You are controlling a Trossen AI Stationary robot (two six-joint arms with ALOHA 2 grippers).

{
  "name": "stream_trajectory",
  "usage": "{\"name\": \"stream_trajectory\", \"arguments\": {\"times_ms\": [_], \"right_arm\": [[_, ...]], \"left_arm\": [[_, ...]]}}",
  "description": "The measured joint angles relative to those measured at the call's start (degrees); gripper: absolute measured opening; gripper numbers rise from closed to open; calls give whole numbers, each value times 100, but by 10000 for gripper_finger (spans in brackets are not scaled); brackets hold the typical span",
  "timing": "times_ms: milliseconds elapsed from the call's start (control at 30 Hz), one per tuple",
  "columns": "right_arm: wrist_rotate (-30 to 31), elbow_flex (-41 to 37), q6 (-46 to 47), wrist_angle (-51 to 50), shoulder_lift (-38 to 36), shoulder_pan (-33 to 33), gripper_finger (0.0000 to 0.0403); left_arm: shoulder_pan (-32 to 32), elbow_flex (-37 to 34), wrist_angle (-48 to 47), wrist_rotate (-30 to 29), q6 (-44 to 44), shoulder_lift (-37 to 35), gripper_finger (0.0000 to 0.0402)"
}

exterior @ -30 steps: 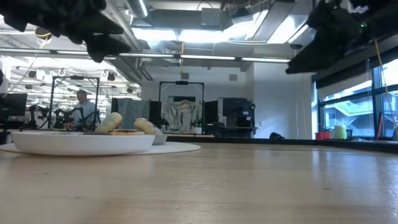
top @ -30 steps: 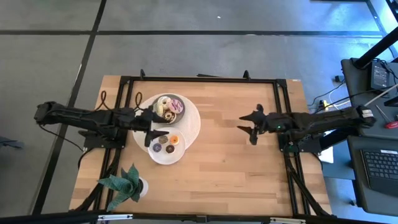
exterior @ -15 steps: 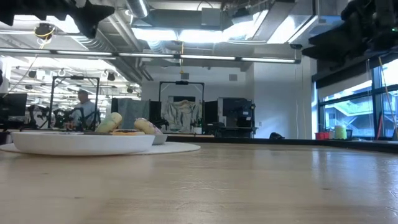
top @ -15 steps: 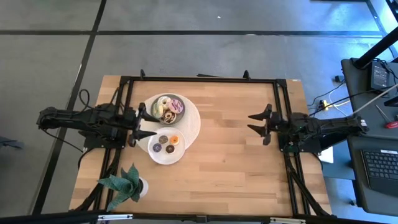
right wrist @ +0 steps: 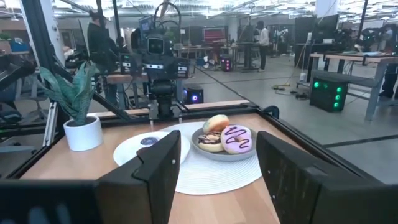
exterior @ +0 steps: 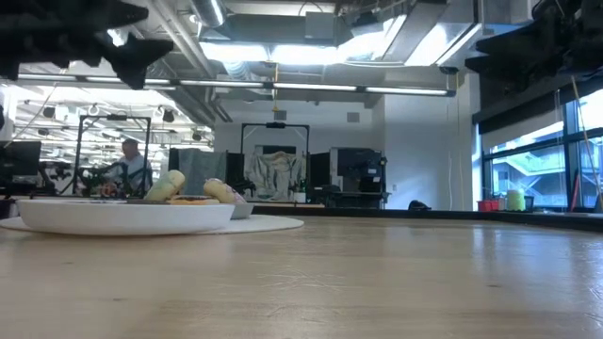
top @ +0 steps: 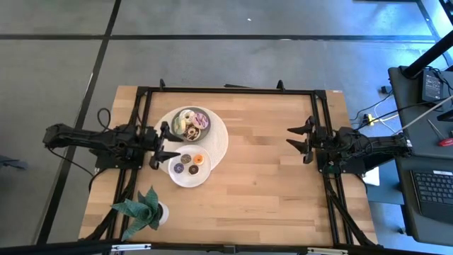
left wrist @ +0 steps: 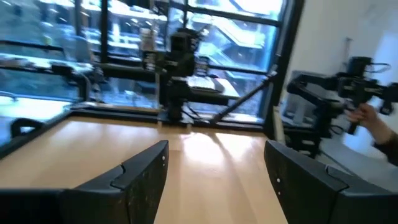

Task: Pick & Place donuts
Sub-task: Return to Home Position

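My left gripper (top: 167,139) hangs up above the left side of the table (top: 262,184), right by the plates. Its fingers are partly open and they hold nothing. My right gripper (top: 291,137) hangs over the right side, far from the plates. Its fingers are partly open too, with nothing in them.

All the donuts I can see are on plates. The big donuts (top: 188,117) are piled in the gray plate (top: 207,115), which sits on a round white mat (top: 218,143). Four small donuts (top: 199,159) lie flat on the white plate (top: 177,178), just beside the gray one, on the side nearer the plant (top: 144,208). From the table's level I see two donuts poke up over a plate's rim. A person (exterior: 128,163) is far back in the room.
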Motion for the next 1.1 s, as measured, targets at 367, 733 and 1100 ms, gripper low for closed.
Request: {"name": "stream_trajectory", "arguments": {"times_ms": [367,733,1100], "right_arm": [[4,58,-167,-6,-225,0,211],[13,68,-128,-578,-683,-2,211],[392,13,-119,-833,-684,0,211]], "left_arm": [[2,-593,247,-273,-55,-728,260],[343,-618,-773,-202,46,-1873,260],[673,-630,-977,-150,-45,-1855,260]]}}
